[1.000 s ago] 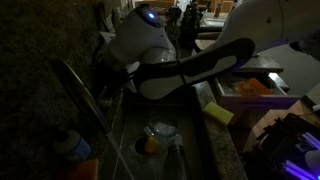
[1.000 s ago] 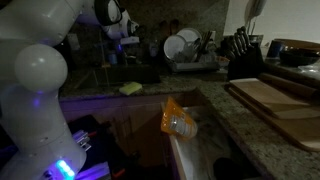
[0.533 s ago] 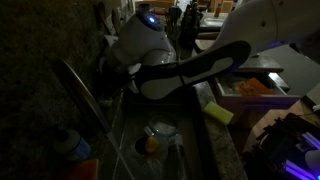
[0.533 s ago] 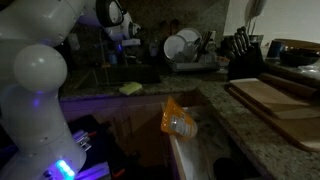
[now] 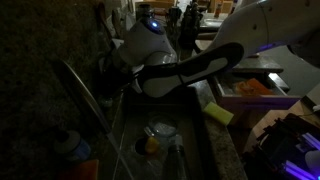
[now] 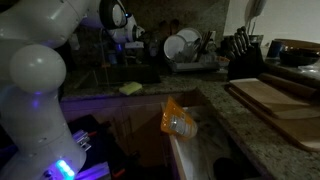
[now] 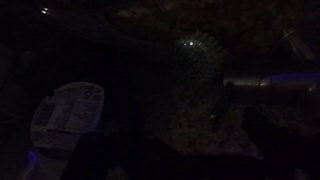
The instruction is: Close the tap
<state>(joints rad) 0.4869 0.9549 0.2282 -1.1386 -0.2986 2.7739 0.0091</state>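
Silver-grey tap (image 5: 84,100): slim curved spout (dim gloss); yellow sponge (image 5: 219,113) blocky.

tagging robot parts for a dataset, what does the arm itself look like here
The arm is glossy white with bulbous rounded joints; one link carries a long black band. A small blue light glows on a joint, and a blue-violet glow sits low on the arm. The gripper is dim, part pale and part dark; no cables or markings can be made out.

A yellow sponge (image 5: 220,113) lay on the bench (image 5: 228,152) edge. A dark-topped bottle (image 5: 70,146) stood near the wall. White plates (image 6: 182,45) stood near a knife block (image 6: 240,55), with cutting boards (image 6: 272,96) right beside it.
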